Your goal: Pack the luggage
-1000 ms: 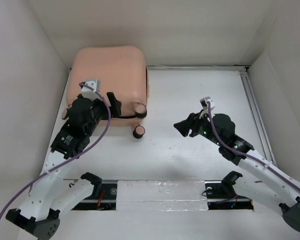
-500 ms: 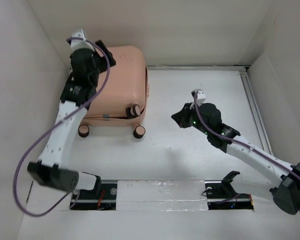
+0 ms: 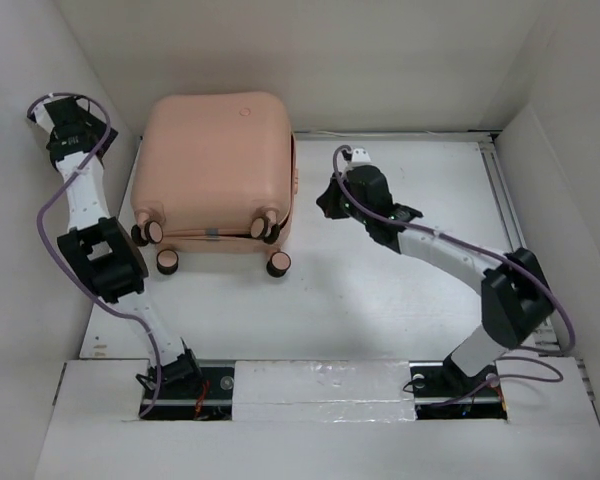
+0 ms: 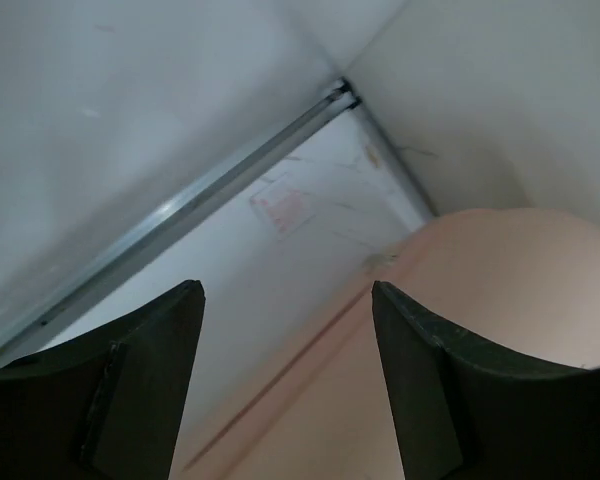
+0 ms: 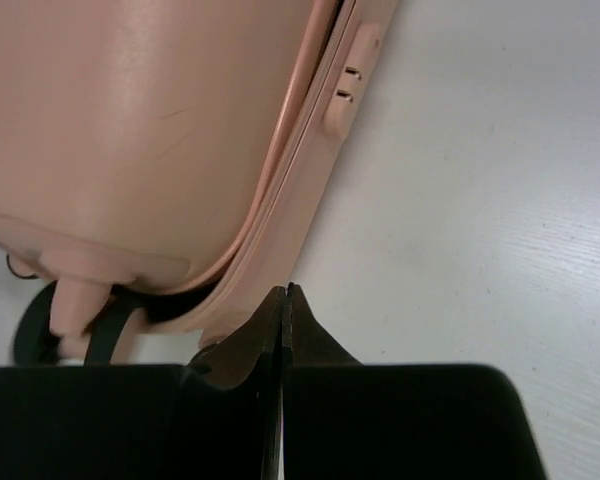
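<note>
The pale pink luggage lies flat at the back left of the table, wheels toward me. My left gripper is raised by the left wall, beside the luggage's back left corner. Its fingers stand open with nothing between them, over the shell's edge. My right gripper is shut and empty, its tip close to the luggage's right rim, near the wheel end. A dark gap shows there between the two shells. A small pink latch sits on that side.
White walls close in the table on the left, back and right. A metal rail runs along the right side and another along the back. The arm bases and a taped strip line the near edge.
The left arm swung off the luggage's top to the far left wall, its jaws narrowing a little. The right gripper shut and moved left up to the luggage's right side.
</note>
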You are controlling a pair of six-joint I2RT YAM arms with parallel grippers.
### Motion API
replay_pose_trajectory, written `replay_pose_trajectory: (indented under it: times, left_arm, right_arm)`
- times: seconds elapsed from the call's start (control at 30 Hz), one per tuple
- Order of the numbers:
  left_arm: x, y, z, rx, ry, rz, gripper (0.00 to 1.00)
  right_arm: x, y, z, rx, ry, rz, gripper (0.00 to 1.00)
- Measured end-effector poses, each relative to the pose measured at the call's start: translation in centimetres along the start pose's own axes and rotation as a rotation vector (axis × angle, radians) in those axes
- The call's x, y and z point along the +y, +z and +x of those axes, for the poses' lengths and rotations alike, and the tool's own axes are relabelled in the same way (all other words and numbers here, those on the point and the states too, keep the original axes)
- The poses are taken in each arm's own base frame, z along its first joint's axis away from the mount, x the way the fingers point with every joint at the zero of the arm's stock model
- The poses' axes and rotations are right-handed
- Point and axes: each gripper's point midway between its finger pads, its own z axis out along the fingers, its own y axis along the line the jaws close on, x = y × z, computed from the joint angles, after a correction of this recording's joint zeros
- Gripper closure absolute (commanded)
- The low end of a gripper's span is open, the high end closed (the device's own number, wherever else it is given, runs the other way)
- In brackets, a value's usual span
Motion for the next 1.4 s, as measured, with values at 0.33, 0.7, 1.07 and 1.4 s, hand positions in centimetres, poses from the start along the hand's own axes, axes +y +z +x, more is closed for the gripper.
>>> replay_pose_trajectory:
  times: [0.33,0.7,1.07,1.4]
  left_arm:
    - [-0.8,6.4,6.6,0.216,0.038,0.068,0.42]
    - [-3.0,7.3,10.0,0.163,0.089,0.079,0.43]
    - [-16.2,-3.7,17.3,0.15,0.112,0.429,0.45]
    - [-15.8,-13.3,21.9,0.259,0.131,0.622,0.43]
  right_arm:
    - [-2.4,7.7,1.0,0.047,0.006,0.068,1.0]
    - [-5.7,9.0,1.3,0.046,0.023,0.139,1.0]
    - [-17.0,-0.5,-2.1,-0.081,0.145,0.384,1.0]
    - [-20.0,-2.5,-3.0,-0.11,0.206,0.41,1.0]
